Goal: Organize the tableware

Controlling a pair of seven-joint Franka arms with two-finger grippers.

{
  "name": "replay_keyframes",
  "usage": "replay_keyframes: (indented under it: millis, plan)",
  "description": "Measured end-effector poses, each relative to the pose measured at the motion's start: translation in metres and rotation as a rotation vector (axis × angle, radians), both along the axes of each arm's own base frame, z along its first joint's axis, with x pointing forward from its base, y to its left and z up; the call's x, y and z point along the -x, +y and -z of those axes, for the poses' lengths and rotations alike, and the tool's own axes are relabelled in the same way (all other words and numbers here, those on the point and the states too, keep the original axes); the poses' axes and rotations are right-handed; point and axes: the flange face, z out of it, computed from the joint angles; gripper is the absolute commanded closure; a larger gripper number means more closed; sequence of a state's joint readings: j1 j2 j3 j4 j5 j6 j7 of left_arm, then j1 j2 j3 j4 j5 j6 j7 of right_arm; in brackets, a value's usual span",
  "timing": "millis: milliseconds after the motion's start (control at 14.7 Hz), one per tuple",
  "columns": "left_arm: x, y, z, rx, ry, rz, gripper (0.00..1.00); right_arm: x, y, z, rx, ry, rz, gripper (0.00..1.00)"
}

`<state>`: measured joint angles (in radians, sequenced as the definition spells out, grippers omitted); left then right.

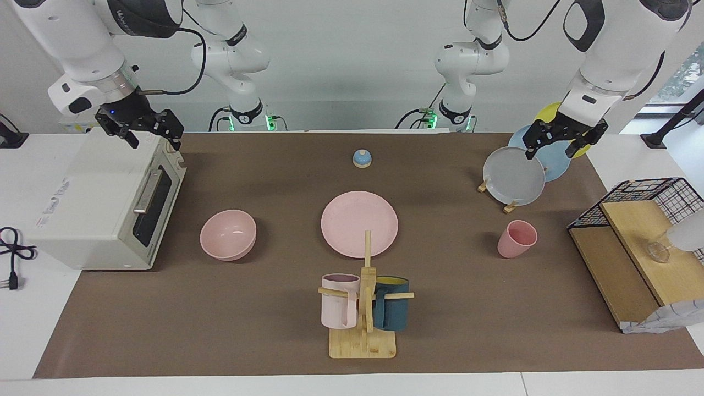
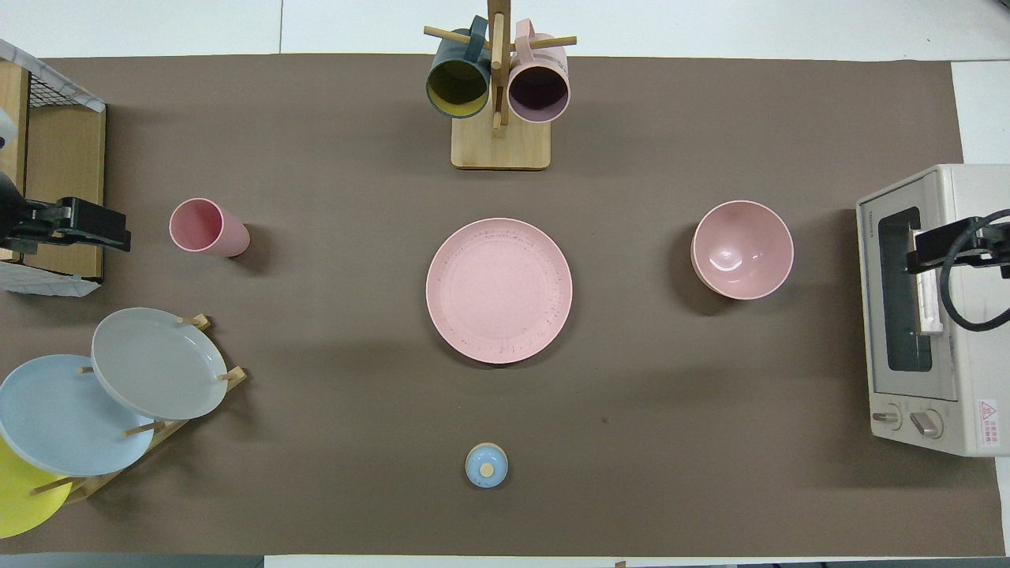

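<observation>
- The pink plate (image 1: 359,223) lay flat at the middle of the brown-covered desk (image 1: 220,330); every place below is given from it.
- The pink bowl (image 1: 227,234) stood upright toward the right arm's end of the desk, well apart from the plate.
- The pink cup (image 1: 516,238) stood upright toward the left arm's end, also well apart from the plate.
- A wooden mug tree (image 1: 365,319) stood farther from the robots than the plate, carrying a pale pink mug (image 1: 340,300) and a teal mug (image 1: 391,302).
- A small blue bell (image 1: 362,158) sat nearer to the robots than the plate.
- A rack toward the left arm's end, nearer to the robots than the cup, held a grey plate (image 1: 513,175), a blue plate (image 1: 551,155) and a yellow plate (image 2: 20,497).
- A white toaster oven (image 1: 99,203) stood at the right arm's end next to the bowl. A small red warning label showed by its knobs in the overhead view, and there was faint lettering on its top and at the door's edge; none of it could be read.
- A wire-and-wood shelf (image 1: 632,247) stood at the left arm's end.
- The right hand (image 1: 140,129) hung over the toaster oven, and the left hand (image 1: 564,137) hung over the left arm's end of the desk; whether either hand's fingers were apart or together cannot be told.
</observation>
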<state>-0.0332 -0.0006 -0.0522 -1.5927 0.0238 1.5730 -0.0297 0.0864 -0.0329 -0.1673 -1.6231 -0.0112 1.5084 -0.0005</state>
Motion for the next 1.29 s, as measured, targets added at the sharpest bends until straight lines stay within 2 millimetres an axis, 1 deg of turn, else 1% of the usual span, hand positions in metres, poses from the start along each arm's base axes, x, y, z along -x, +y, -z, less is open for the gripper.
replay_keyframes:
  millis: [475,611,679,747,815,1019,1086,1154,1290]
  plan:
    - [0.000,0.000,0.000,0.000,0.000,0.000,0.00,0.000,0.000,0.003,-0.001,0.008,-0.002,0.00]
    - [0.000,0.000,0.000,0.000,0.000,0.000,0.00,0.000,0.005,0.008,-0.001,0.008,-0.016,0.00]
    - [0.000,0.000,0.000,0.000,0.000,0.000,0.00,-0.005,0.010,0.012,0.000,-0.025,-0.030,0.00]
    - [0.000,0.000,0.000,0.000,0.000,0.000,0.00,-0.010,0.018,0.019,0.003,-0.082,-0.046,0.00]
    - [0.000,0.000,0.000,0.000,0.000,0.000,0.00,-0.014,0.030,0.029,0.003,-0.120,-0.070,0.00]
    - [0.000,0.000,0.000,0.000,0.000,0.000,0.00,-0.020,0.086,0.061,-0.001,-0.132,-0.169,0.00]
    - [0.000,0.000,0.000,0.000,0.000,0.000,0.00,-0.026,0.102,0.074,0.001,-0.135,-0.196,0.00]
    - [0.000,0.000,0.000,0.000,0.000,0.000,0.00,-0.033,0.116,0.088,0.003,-0.140,-0.219,0.00]
    - [0.000,0.000,0.000,0.000,0.000,0.000,0.00,-0.049,0.141,0.126,0.011,-0.144,-0.242,0.00]
